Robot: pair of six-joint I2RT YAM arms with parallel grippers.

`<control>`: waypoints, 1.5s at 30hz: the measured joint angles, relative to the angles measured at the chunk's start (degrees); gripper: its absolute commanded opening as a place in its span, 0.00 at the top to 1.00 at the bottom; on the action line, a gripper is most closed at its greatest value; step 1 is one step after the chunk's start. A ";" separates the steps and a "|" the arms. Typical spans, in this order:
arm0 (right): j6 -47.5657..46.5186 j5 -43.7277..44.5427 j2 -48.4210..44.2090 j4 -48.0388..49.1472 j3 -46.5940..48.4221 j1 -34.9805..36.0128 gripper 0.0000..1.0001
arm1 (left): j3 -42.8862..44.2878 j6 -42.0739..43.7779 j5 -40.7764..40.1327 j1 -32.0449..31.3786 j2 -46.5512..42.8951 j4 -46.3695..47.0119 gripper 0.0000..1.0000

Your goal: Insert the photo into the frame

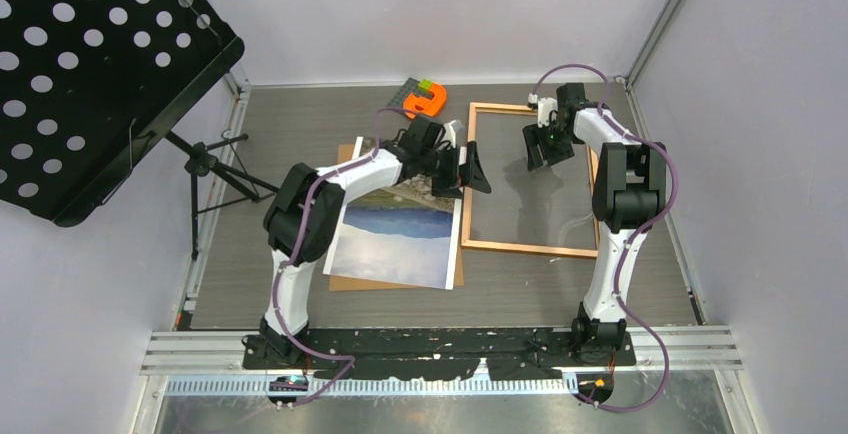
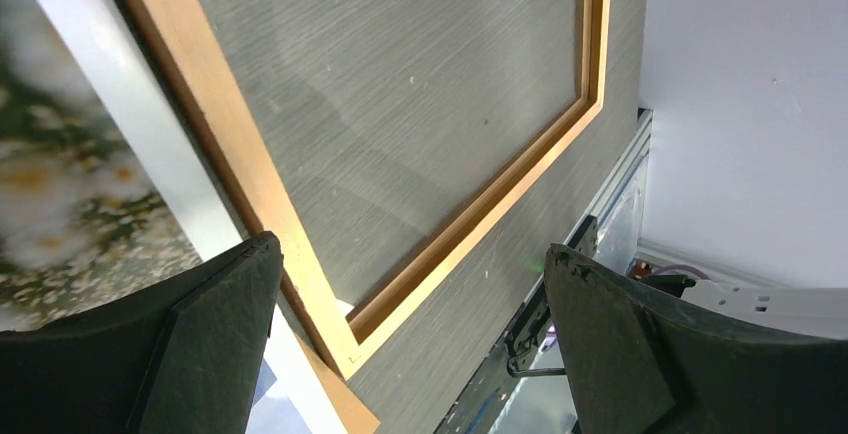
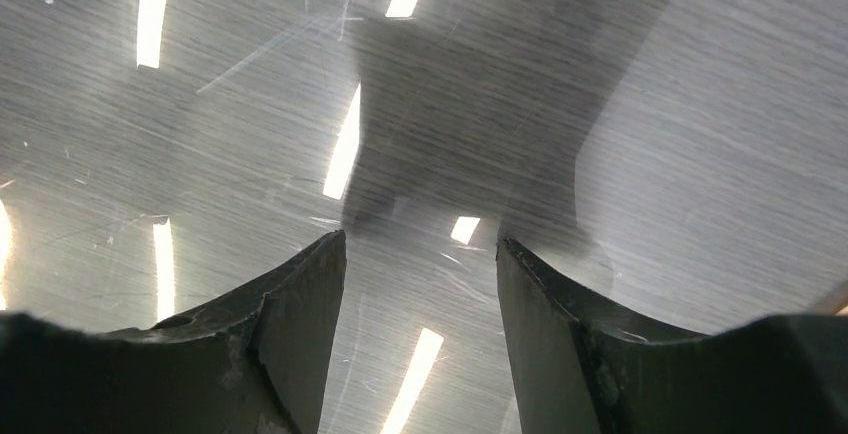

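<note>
Nearest you, on the grey table [image 1: 520,289], the photo [image 1: 395,239] lies face up, left of centre, with its sky end toward you and its flowery end away. It rests on a brown backing board [image 1: 360,284] that peeks out along its near and left edges. It is not in the frame.

Just to the right, the frame [image 1: 530,247] lies flat on the table. Its left rail runs close alongside the photo's right edge; you cannot tell whether they touch. A glossy sheet [image 3: 250,84] inside the frame mirrors the ceiling lights.

Farther in, your left gripper [image 1: 470,169] hangs above the frame's left rail, by the photo's far right corner. Its jaws are spread wide and hold nothing. The left wrist view looks between its fingers [image 2: 210,344] down onto the frame's wood and the photo's white border.

Your right gripper [image 1: 548,149] sits over the far half of the frame's opening, pointing down at the glossy sheet. Its jaws are partly apart with nothing between them. You cannot tell whether the tips touch the sheet.

At the far edge lies an orange object [image 1: 430,102]. A black perforated music stand [image 1: 90,74] stands at far left.
</note>
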 measured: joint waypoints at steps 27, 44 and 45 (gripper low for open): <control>1.36 3.17 -12.35 0.61 -5.33 -1.33 0.17 | -2.67 11.63 0.72 5.75 -6.38 -8.50 0.01; 1.51 12.04 -12.94 1.88 -10.75 -10.95 0.35 | -13.57 32.96 1.68 16.98 -25.99 -20.61 0.03; 1.33 12.04 -12.37 1.88 -10.75 -11.06 0.37 | -14.08 33.53 1.97 17.46 -26.62 -20.63 0.03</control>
